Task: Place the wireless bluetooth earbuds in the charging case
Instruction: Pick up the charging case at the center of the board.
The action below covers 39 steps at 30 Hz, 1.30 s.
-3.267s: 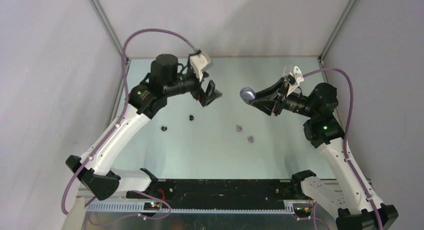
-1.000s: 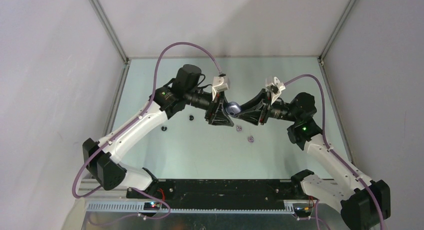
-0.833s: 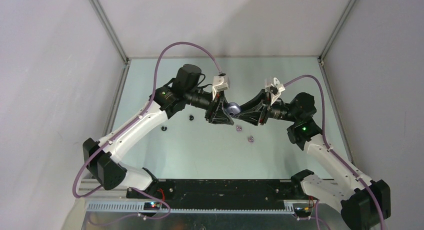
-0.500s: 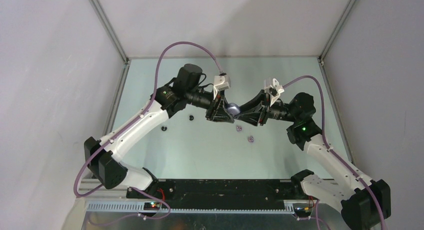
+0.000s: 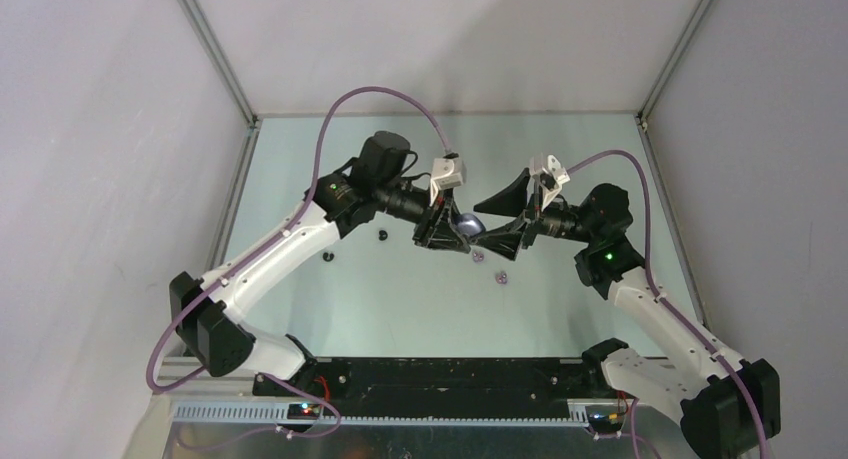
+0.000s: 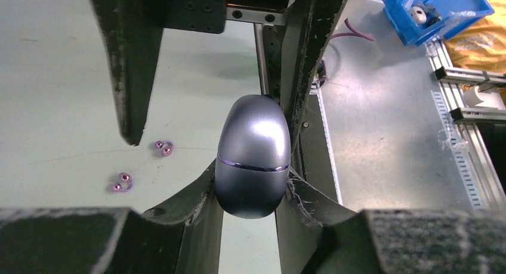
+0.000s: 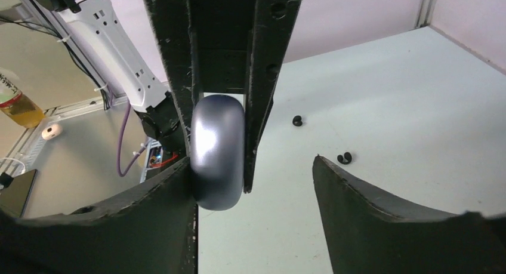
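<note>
Looked down on a pale green tabletop (image 5: pixel 560 149) boxed in by plain grey-lilac walls (image 5: pixel 90 179), with aluminium posts (image 5: pixel 210 49) rising at the two far corners. Noted a black base plate (image 5: pixel 450 374) along the near edge between the arm mounts, and purple cables (image 5: pixel 380 94) looping over each arm.

Found the charging case (image 5: pixel 467 222), a smooth grey-lilac egg shape with its lid down, held off the surface above the middle of the table. Saw the left gripper (image 5: pixel 452 229) clamped on it, fingers pressed to both flanks of its lower half in the left wrist view. Saw the right gripper (image 5: pixel 482 225) with jaws spread wide about the same case, one finger against or just beside its flank, the other well apart from it.

Counted four earbuds lying loose on the green top, none in the case. Placed the purple earbuds (image 5: pixel 501 276) near each other just on the near side of the grippers, toward the right arm. Placed the black earbuds (image 5: pixel 382 234) apart from those, on the left arm's side.

Glimpsed, past the table's edge in the wrist views, a blue bin (image 6: pixel 438 11) beside slotted metal rails (image 6: pixel 471 142), and a bottle (image 7: pixel 15 101) of amber liquid.
</note>
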Motion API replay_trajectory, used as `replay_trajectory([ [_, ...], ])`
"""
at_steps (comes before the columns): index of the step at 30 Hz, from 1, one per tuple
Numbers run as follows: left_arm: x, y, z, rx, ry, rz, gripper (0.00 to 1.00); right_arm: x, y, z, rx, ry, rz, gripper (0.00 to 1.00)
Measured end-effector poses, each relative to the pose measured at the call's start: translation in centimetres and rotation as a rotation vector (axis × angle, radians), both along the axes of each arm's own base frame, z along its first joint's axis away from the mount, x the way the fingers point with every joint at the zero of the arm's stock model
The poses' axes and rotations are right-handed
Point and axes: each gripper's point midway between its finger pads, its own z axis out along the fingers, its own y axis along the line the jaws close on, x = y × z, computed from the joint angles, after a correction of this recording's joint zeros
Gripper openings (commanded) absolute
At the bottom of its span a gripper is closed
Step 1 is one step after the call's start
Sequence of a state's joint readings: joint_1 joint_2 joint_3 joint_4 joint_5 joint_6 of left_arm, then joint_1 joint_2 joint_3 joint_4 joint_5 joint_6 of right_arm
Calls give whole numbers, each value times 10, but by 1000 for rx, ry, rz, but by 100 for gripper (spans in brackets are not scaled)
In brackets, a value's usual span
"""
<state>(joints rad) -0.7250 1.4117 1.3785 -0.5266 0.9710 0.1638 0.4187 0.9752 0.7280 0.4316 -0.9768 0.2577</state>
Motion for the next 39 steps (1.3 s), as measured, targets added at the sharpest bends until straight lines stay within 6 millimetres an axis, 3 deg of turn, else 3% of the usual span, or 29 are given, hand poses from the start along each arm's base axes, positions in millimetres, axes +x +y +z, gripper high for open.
replay_trajectory([
  [10, -15, -12, -11, 50, -58, -78, 9, -4, -5, 3, 5, 14, 9, 88],
  [15, -16, -13, -13, 67, -68, -89, 0, -4, -11, 7, 9, -3, 1, 89],
  [39, -21, -8, -20, 100, -80, -111, 0, -3, -29, 22, 25, -75, -47, 97],
])
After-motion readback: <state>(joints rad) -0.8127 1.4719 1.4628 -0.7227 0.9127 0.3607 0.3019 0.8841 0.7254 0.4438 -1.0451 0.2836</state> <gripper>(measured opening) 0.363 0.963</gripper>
